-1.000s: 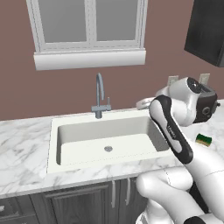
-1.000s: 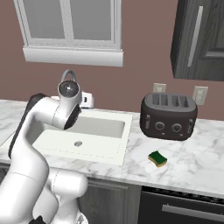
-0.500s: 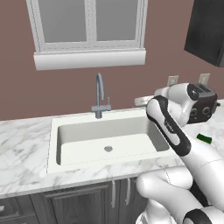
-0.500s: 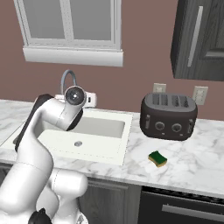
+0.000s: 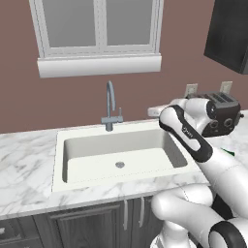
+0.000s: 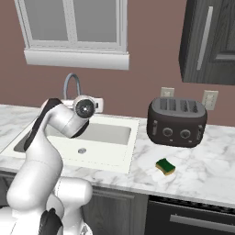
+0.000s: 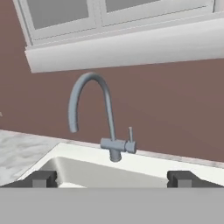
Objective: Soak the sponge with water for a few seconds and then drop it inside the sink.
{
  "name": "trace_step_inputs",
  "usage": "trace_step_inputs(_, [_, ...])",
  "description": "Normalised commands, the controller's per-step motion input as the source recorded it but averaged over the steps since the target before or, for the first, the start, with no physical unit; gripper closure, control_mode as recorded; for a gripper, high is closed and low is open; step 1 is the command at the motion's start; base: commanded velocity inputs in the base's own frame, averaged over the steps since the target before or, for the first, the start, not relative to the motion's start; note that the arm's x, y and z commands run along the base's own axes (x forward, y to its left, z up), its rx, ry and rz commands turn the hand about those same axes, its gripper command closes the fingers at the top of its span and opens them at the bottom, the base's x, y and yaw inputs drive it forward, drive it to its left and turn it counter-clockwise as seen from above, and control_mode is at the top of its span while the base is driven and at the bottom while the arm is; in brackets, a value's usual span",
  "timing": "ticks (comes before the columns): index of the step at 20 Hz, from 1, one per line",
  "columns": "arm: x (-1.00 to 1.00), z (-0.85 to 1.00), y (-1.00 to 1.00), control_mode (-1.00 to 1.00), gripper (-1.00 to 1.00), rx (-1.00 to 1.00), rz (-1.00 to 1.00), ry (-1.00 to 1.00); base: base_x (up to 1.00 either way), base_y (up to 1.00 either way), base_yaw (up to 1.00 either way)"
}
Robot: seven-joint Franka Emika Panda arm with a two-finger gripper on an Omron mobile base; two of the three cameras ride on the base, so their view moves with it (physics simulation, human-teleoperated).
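While the arm is folded up over the sink with its hand turned toward the back wall, the end effector looks straight at the grey tap, its two dark tips spread wide apart with nothing between them. No stream runs from the spout. The sponge lies on the marble worktop to the right of the basin, in front of the toaster and apart from it, yellow side down and green scrub layer up. So the thing to be picked up sits off to the robot's right and lower than the hand, on the far side of the sink's right rim; I would judge the arm has to swing right and come down before anything else. The sponge's long side runs slantwise across the worktop, roughly from front right to back left. From the left camera the arm covers nearly all of it, leaving a green sliver. How the wrist is rolled is hard to tell.
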Motion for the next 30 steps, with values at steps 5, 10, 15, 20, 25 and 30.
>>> trace_step_inputs(5, [0.01, 0.0, 0.0, -1.0, -1.0, 0.01, 0.14, -0.03, 0.0, 0.0, 0.0])
trace_step_inputs(10, [-0.03, 0.02, 0.0, -1.0, -1.0, 0.0, 0.17, 0.0, 0.0, 0.0, 0.0])
trace_step_inputs(15, [-0.13, 0.0, 0.01, -1.0, -1.0, 0.0, 0.14, 0.0, 0.0, 0.0, 0.0])
trace_step_inputs(20, [-0.01, -0.04, 0.0, -1.0, -1.0, 0.0, 0.05, -0.02, 0.0, 0.0, 0.0])
trace_step_inputs(25, [0.0, -0.33, 0.0, -1.0, -1.0, 0.0, 0.0, -0.12, 0.0, 0.0, 0.0])
trace_step_inputs(30, [0.03, -0.27, 0.0, -1.0, -1.0, 0.02, 0.0, -0.07, 0.0, 0.0, 0.0])
